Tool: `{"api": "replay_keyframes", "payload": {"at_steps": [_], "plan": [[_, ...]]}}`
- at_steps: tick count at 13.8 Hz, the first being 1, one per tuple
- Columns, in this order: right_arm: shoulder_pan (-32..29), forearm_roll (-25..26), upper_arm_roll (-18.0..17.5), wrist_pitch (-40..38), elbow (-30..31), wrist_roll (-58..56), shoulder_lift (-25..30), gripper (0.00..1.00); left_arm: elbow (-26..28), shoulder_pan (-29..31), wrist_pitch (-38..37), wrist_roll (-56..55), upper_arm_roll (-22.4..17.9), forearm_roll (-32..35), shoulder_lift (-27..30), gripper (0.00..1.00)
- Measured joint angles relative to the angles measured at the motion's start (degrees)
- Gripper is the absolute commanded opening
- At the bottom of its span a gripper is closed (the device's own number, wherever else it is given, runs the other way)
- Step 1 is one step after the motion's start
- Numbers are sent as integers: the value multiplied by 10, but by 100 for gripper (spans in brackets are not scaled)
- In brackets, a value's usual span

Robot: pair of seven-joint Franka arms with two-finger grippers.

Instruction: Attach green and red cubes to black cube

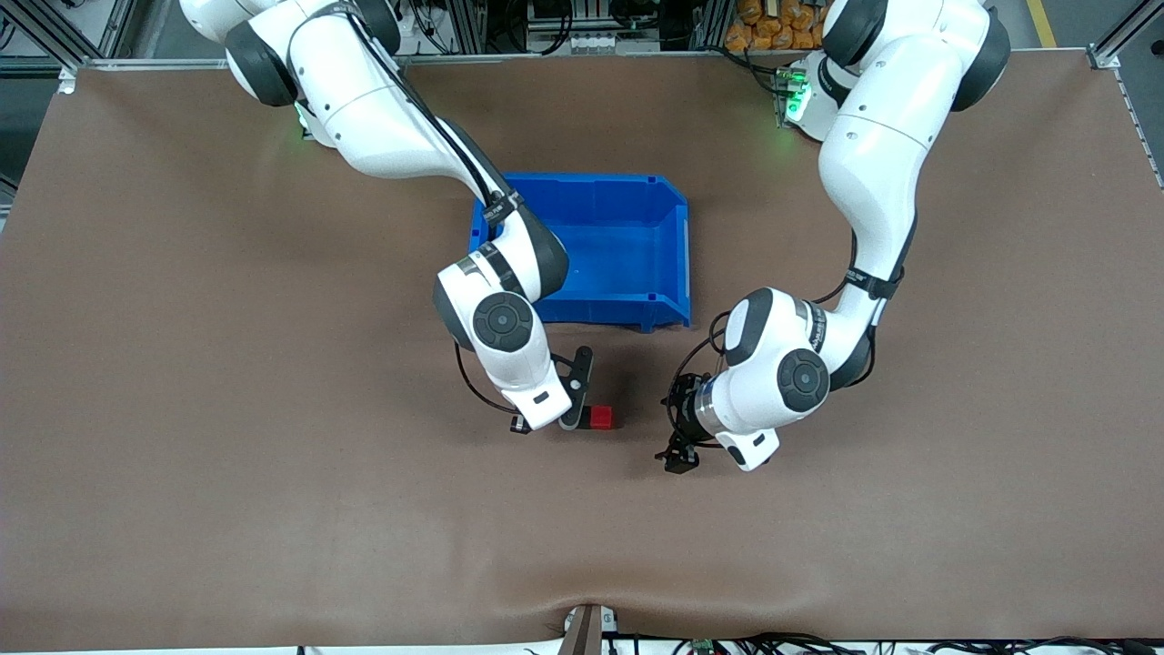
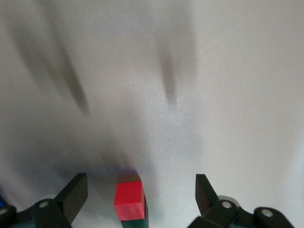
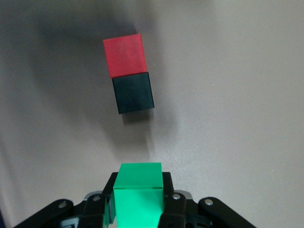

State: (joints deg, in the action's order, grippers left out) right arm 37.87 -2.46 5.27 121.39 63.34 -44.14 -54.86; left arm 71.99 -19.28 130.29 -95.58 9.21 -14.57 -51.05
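Spread wide on the left gripper (image 1: 677,435), empty above bare table near the blue bin (image 1: 637,196) in the front view. Left wrist: fingers (image 2: 76,194) well apart, red cube (image 2: 129,199) between, untouched. Right wrist: right gripper (image 3: 138,209) clamped on green cube (image 3: 139,192); red joined to black cube (image 3: 133,92) on the table.

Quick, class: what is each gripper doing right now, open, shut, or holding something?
Left gripper: open, holding nothing, beside the red cube.
Right gripper: shut on the green cube, near the black cube.
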Motion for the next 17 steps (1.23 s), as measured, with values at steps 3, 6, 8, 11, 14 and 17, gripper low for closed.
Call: {"api": "replay_keyframes", "payload": {"at_steps": [3, 6, 8, 11, 14, 17], "plan": [[6, 1, 0, 0, -11, 18, -13, 0, -1, 15, 0, 18, -1, 6, 13, 100], [14, 2, 0, 1, -19, 31, -26, 0, -1, 41, -31, 69, -2, 35, 38, 100], [15, 2, 1, 8, -24, 31, -33, 0, -2, 55, -49, 119, -3, 48, 58, 100], [15, 2, 2, 31, -28, 31, -44, 0, -3, 87, -95, 215, -4, 57, 92, 100], [15, 2, 2, 40, -40, 31, -54, 0, -3, 115, -141, 310, -4, 90, 123, 100], [15, 2, 1, 49, -45, 34, -60, 0, -3, 137, -161, 395, -4, 95, 143, 100]]}}
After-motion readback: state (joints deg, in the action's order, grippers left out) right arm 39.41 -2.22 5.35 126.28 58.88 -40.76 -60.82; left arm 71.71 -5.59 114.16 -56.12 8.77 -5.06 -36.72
